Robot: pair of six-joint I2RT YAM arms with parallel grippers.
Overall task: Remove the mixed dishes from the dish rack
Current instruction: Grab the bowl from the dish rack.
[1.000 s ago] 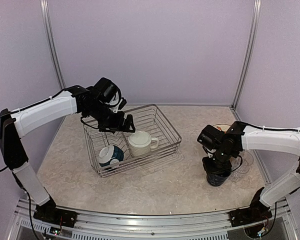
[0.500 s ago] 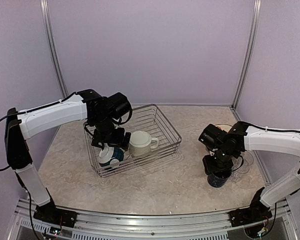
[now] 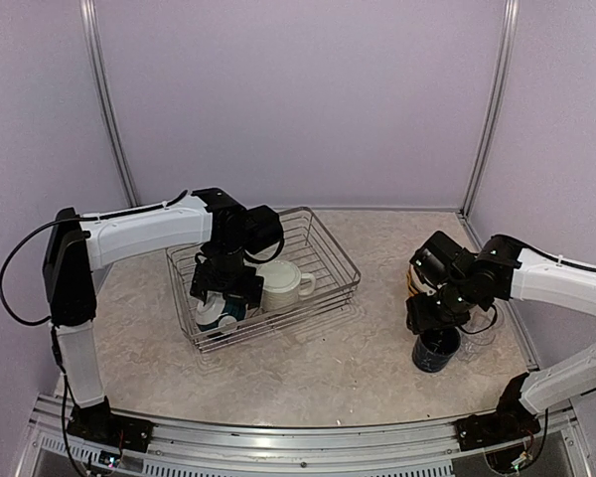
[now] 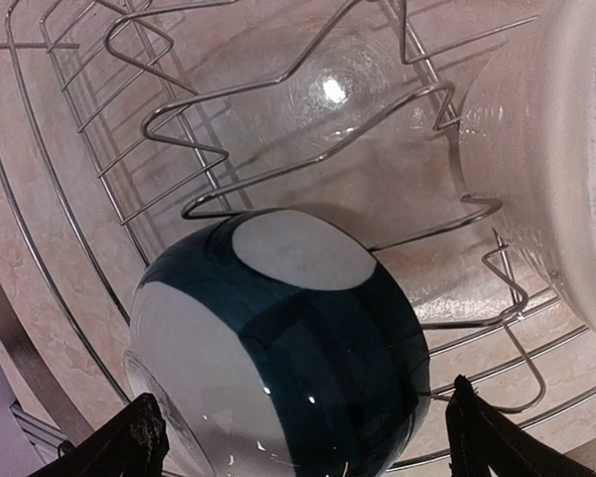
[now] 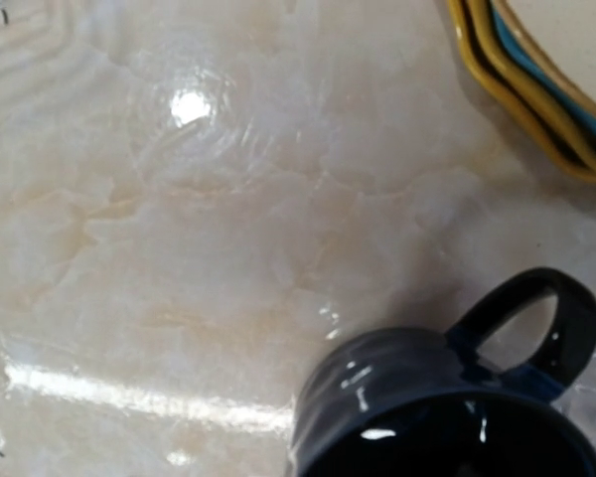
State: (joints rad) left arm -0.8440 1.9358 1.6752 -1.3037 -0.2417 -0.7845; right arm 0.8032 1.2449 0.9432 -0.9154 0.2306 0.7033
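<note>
The dish rack [image 3: 330, 256] holds a teal-and-white bowl [image 3: 217, 314] lying on its side and a cream mug [image 3: 280, 284]. My left gripper [image 3: 226, 296] hangs low over the bowl. In the left wrist view it [image 4: 304, 437] is open, one fingertip [image 4: 139, 439] on each side of the bowl [image 4: 278, 348], not touching. The cream mug [image 4: 576, 149] is at the right. My right gripper [image 3: 433, 318] hovers just above the navy mug [image 3: 436, 350], open and apart from it. The mug [image 5: 447, 412] stands upright on the table.
Stacked yellow and blue scalloped plates [image 5: 536, 94] lie beyond the navy mug. A clear glass [image 3: 485, 326] stands right of it. Rack dividers [image 4: 308, 169] rise just behind the bowl. Purple walls close in the back and both sides.
My left arm swung forward and down into the rack, over the bowl. My right gripper let go of the navy mug and lifted a little off it.
</note>
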